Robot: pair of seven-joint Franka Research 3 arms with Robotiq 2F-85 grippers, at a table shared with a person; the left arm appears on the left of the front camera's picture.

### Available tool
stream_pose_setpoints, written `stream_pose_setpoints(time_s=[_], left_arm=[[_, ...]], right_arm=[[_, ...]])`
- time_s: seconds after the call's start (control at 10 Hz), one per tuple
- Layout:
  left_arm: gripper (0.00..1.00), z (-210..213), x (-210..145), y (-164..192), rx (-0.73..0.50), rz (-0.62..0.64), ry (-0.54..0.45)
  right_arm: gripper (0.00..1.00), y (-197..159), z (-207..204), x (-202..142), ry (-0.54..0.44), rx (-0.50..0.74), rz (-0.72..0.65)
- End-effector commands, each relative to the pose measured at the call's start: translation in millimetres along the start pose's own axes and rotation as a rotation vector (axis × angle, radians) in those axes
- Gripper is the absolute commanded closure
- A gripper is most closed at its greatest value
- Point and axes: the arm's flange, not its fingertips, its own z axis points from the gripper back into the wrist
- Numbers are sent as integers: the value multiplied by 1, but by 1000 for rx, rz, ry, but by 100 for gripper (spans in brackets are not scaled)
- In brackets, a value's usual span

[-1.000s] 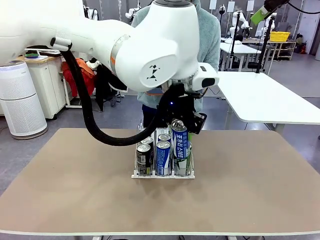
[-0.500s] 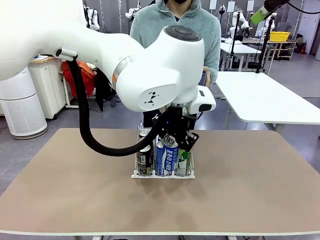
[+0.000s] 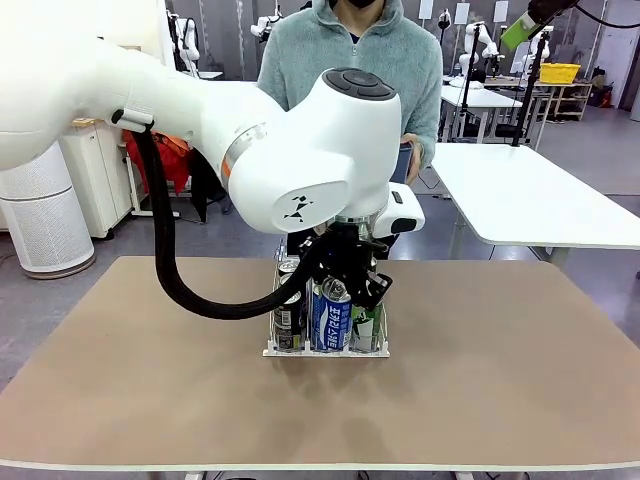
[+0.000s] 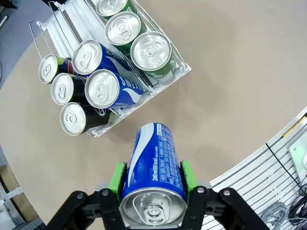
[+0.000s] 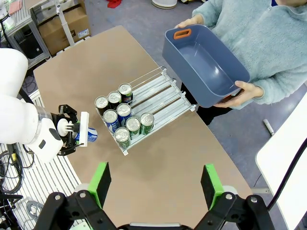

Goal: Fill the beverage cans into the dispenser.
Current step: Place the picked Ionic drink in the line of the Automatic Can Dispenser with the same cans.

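Beyond dispenser [image 5: 144, 108], person's blue bin [image 5: 204, 64].

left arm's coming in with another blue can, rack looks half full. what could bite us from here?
1. The blue can clamped in the left gripper is on the near side of the dispenser, whose front positions hold standing cans; pushing in low could knock them.
2. The middle lane looks open only behind its two cans, so a short drop might land on a lid.
3. The person's blue bin hovers past the far end, close to any overshoot.
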Motion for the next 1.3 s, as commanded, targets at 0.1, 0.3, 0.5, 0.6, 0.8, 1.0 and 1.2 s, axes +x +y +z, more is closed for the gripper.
stream_pose_setpoints(time_s=[0.1, 0.3, 0.5, 0.6, 0.8, 1.0, 1.2], left_arm=[[43, 5, 2, -1, 3, -1, -1], [43, 5, 2, -1, 3, -1, -1], [43, -4, 0, 5, 5, 13, -29], [43, -10, 1, 8, -5, 9, -55], [43, -27, 10, 16, -22, 4, -74], [43, -38, 12, 26, -28, -14, -72], [43, -48, 15, 36, -47, -15, -68]], right_arm=[[0, 3, -1, 1, -8, 0, -14], [0, 3, -1, 1, -8, 0, -14], [0, 3, -1, 1, -8, 0, -14], [0, 3, -1, 1, -8, 0, -14], [0, 3, -1, 1, -8, 0, -14], [0, 3, -1, 1, -8, 0, -14], [0, 3, -1, 1, -8, 0, -14]])
